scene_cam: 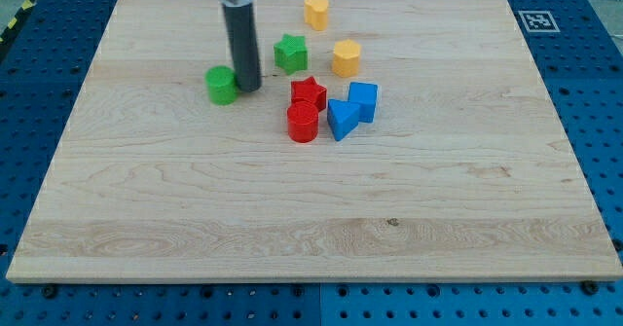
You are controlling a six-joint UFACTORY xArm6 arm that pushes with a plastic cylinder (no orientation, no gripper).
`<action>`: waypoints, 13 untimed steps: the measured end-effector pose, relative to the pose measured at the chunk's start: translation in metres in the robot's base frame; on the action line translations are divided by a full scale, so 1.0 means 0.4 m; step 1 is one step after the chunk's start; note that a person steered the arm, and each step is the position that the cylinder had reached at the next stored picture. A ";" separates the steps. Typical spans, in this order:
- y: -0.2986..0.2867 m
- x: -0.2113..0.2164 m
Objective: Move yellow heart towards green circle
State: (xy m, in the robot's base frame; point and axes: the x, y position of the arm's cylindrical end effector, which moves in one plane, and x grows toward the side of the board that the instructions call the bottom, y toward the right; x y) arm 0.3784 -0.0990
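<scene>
The yellow heart (316,12) lies near the view's top, right of centre. The green circle (222,85) lies left of centre on the wooden board (311,219). My tip (249,87) rests on the board just to the right of the green circle, touching or nearly touching it. The tip is well down and left of the yellow heart, and the dark rod rises from it to the view's top edge.
A green star (290,53) lies between the heart and the circle, and a yellow hexagon lies below and right of the heart. A red star (309,92), red circle (303,123), blue triangle (341,119) and blue cube (363,100) cluster at centre.
</scene>
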 end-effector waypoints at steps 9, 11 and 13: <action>0.470 -0.417; 0.411 -0.381; 0.288 -0.368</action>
State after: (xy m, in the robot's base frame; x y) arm 0.2310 0.0160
